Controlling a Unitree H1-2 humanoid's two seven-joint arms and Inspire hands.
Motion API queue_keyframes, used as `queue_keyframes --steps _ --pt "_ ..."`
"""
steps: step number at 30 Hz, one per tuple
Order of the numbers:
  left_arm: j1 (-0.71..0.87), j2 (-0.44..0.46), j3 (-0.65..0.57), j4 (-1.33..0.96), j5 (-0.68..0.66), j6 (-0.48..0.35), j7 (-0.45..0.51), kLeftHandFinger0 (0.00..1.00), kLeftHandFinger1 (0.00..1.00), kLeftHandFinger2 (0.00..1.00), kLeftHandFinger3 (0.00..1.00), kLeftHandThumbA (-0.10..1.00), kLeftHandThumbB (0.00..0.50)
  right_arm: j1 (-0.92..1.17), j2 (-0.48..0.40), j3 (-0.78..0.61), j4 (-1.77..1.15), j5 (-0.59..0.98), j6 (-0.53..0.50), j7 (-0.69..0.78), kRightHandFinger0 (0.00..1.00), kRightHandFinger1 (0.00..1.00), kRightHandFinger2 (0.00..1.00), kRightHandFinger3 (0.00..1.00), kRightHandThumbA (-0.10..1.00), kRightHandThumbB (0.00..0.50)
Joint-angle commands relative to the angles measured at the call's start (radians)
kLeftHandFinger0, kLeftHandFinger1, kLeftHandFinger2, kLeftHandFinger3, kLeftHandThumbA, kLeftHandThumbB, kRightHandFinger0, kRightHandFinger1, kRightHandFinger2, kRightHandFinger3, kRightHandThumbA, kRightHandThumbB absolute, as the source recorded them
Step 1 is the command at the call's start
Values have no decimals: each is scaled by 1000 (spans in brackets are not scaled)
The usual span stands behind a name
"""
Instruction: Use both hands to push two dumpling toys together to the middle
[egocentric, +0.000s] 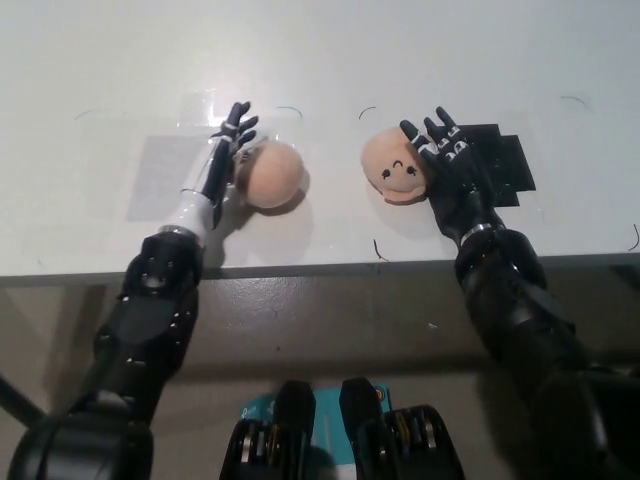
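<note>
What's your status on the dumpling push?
Left hand open against plain dumpling. Right hand open against face dumpling. Gap between them, nothing in it.

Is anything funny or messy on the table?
Nothing is spilled or broken. The only odd bits: the black patch lies bare, since the face dumpling sits off it, beside the right hand. The plain dumpling shows no face, next to the left hand. Both sit on the white table.
</note>
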Motion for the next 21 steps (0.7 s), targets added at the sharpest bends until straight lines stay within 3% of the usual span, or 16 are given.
queue_keyframes --steps 1,6,15,19,21 --pt "-75 -18 3 -15 1 -33 48 1000 1000 1000 1000 1000 418 -53 15 9 -8 1 -39 -2 1000 1000 1000 1000 1000 202" --pt "-90 -42 -6 -10 12 -33 68 1000 1000 1000 1000 1000 383 -53 27 12 -11 -2 -50 -7 1000 1000 1000 1000 1000 187" --pt "-108 -61 -4 13 6 -33 70 1000 1000 1000 1000 1000 383 -51 63 27 -13 -9 -50 -9 1000 1000 1000 1000 1000 185" --pt "-111 -62 2 16 -1 -33 71 1000 1000 1000 1000 1000 387 -44 83 58 -20 -33 -68 -6 1000 1000 1000 1000 1000 149" --pt "-116 -62 4 21 -4 -33 72 1000 1000 1000 1000 1000 396 -43 88 64 -22 -24 -66 7 1000 1000 1000 1000 1000 162"
